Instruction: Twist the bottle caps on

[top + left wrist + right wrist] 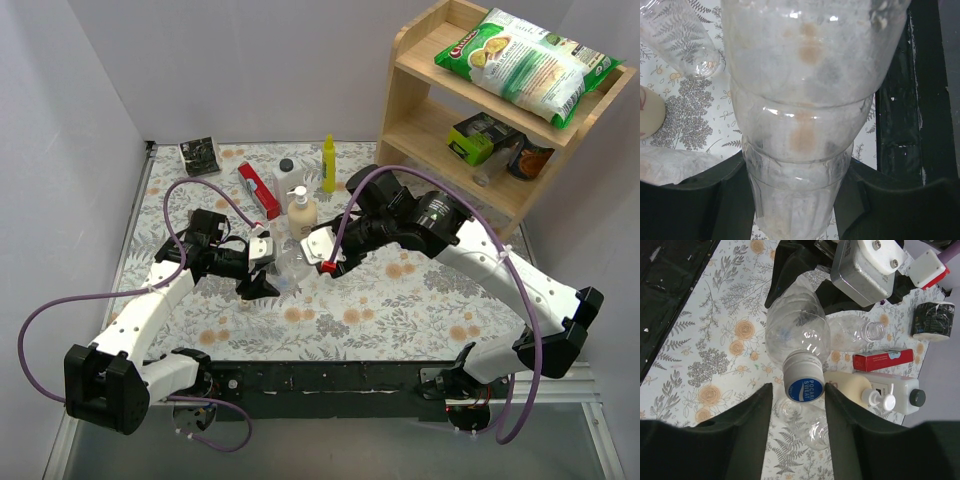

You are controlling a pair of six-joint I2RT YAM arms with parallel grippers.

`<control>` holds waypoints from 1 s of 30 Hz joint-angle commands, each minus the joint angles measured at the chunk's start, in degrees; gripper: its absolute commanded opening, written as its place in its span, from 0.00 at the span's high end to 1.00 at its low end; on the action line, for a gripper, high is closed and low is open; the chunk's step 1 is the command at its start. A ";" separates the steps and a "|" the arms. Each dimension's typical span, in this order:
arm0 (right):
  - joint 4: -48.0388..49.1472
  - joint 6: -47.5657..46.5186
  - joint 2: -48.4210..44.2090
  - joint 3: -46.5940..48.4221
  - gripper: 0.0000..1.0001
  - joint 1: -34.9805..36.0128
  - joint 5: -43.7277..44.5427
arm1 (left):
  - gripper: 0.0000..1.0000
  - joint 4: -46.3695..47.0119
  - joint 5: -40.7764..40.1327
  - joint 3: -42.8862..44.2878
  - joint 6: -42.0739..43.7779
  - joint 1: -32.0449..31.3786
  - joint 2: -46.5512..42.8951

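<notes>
Near the middle of the floral desk (400, 300), a clear bottle (797, 332) is held clamped in the left jaws. Its blue cap (804, 388), seated on the neck, is closely flanked by the right jaws; whether it is gripped cannot be told.

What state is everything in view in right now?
Held bottle, clamped in left gripper.
Blue cap, on its neck; tightness unclear.
Right gripper, open, fingers straddling cap.
Second bottle, lying, uncapped.
Third bottle, lying, looks uncapped.
Pump bottle, upright.
White bottle, upright, lid on.
Yellow bottle, upright.
</notes>
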 commanded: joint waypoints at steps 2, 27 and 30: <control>0.24 0.10 1.34 2.02 0.58 0.57 -1.34 | 1.00 0.15 1.09 2.33 0.72 0.04 -0.20; 2.88 40.21 9.61 14.26 0.27 -11.12 -10.40 | 1.00 12.42 -12.91 -0.66 -23.12 -1.46 -9.35; 0.95 26.50 4.52 8.30 0.25 -11.21 -10.48 | 1.00 2.46 -5.61 2.84 -13.48 -1.46 -5.66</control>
